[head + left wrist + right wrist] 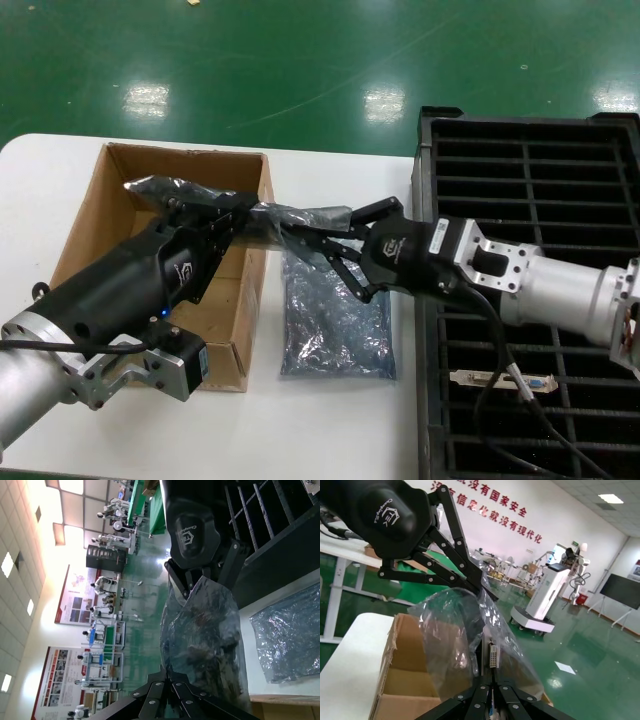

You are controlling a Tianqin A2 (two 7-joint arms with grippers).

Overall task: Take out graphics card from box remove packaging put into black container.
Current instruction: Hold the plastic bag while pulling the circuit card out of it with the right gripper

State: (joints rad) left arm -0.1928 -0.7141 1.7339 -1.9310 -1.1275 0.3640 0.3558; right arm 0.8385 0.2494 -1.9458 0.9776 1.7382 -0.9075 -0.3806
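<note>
The packaging [270, 215], a crinkled grey bag, hangs stretched in the air between my two grippers, over the right edge of the box [110, 200]. My left gripper [222, 212] is shut on the bag's side, partway along it. My right gripper [290, 240] reaches into the bag's flared mouth. It is shut on the graphics card [492, 656], whose silver bracket with a connector shows just past the fingertips [485, 687]. The black container [520, 125] stands at the right, under the right arm.
A second, flat grey bag [335, 320] lies on the white table between the box and the container. Another card with a silver bracket [500, 380] lies in a near slot of the container. The table's front edge is close below.
</note>
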